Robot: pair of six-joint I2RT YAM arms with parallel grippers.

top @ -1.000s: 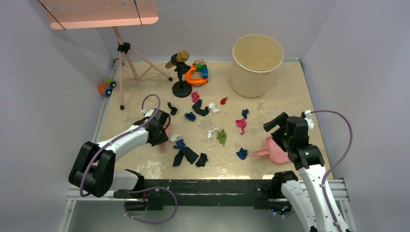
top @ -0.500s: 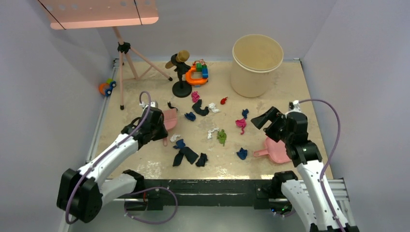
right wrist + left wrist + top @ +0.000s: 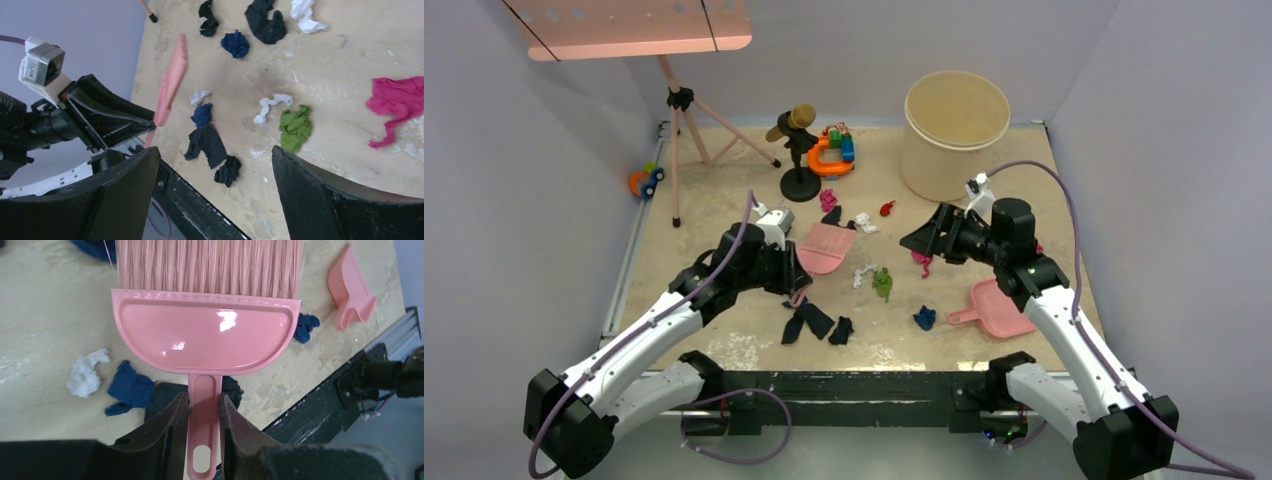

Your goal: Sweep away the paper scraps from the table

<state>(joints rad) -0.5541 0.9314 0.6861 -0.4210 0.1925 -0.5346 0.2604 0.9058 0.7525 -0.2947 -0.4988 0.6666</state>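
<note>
Paper scraps lie across the middle of the table [image 3: 1044, 200]: a green wad [image 3: 883, 283], a blue one [image 3: 924, 318], dark navy pieces [image 3: 809, 320], a pink strip [image 3: 921, 262], a white one [image 3: 862, 272] and a red one [image 3: 887, 209]. My left gripper [image 3: 792, 280] is shut on the handle of the pink brush [image 3: 826, 247]. The wrist view shows its fingers [image 3: 175, 415] pinching that handle, with the brush [image 3: 205, 335] held over navy and white scraps [image 3: 131, 390]. My right gripper [image 3: 921, 240] hangs open and empty above the pink strip. Its view looks down on the green wad [image 3: 295, 127].
A pink dustpan [image 3: 1001, 310] lies at the right front. A tall beige bucket [image 3: 956, 120] stands at the back right. A tripod [image 3: 686, 140], a black stand [image 3: 799, 150] and toy blocks with an orange ring [image 3: 832, 148] are at the back. A black rail [image 3: 844, 385] runs along the front edge.
My left arm has carried the brush right, toward the middle of the table. My right gripper has swung left and back, away from the dustpan, and is still open.
</note>
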